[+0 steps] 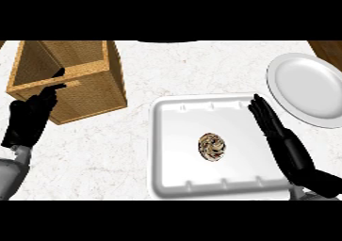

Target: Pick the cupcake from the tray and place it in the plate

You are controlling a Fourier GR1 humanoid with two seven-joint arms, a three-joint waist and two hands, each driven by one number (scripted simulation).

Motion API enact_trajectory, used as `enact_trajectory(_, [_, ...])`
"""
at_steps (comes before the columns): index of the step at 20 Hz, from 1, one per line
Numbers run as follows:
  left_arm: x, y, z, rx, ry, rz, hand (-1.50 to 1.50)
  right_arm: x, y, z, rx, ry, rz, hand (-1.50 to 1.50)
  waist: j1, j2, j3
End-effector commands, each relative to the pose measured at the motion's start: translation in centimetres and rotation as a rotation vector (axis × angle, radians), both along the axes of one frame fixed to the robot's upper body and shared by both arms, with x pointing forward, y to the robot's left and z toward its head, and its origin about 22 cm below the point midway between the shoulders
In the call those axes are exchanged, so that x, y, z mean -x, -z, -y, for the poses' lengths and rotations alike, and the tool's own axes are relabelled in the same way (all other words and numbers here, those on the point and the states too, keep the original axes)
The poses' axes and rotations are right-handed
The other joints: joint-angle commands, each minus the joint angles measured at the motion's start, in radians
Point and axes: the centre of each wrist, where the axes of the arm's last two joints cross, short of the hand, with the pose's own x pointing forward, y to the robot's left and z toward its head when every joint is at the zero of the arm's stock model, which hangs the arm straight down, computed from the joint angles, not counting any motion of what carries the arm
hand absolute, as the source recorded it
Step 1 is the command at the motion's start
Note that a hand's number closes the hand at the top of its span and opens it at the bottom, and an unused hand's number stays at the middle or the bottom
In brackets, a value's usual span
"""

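Observation:
A small cupcake (212, 146) with brown and cream swirled top sits near the middle of the white square tray (175, 141). The white round plate (309, 88) lies at the upper right, beyond the tray's right corner. My right hand (284, 141) is open, fingers straight and pointing up along the tray's right edge, to the right of the cupcake and apart from it. At the left edge my left hand (28, 117) rests half-closed, in front of a wooden box.
An open wooden box (90, 94) stands at the upper left, just left of the tray. Marble counter (97, 155) shows between box and tray. Brown strips show at both upper corners.

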Motion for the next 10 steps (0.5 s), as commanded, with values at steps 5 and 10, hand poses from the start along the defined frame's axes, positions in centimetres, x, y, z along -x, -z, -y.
enact_trajectory(5, [3.4, 7.0, 1.3, 0.247, -0.16, -0.248, 0.0, -1.3, -6.9, 5.1, 0.001, 0.481, 0.169, 1.5, 0.006, 0.006, 0.013])
enact_trajectory(10, [4.7, 7.8, 2.6, 0.356, -0.178, -0.276, 0.0, 0.7, -4.8, 11.4, 0.237, 0.94, 0.105, -1.5, -0.04, 0.015, 0.01])
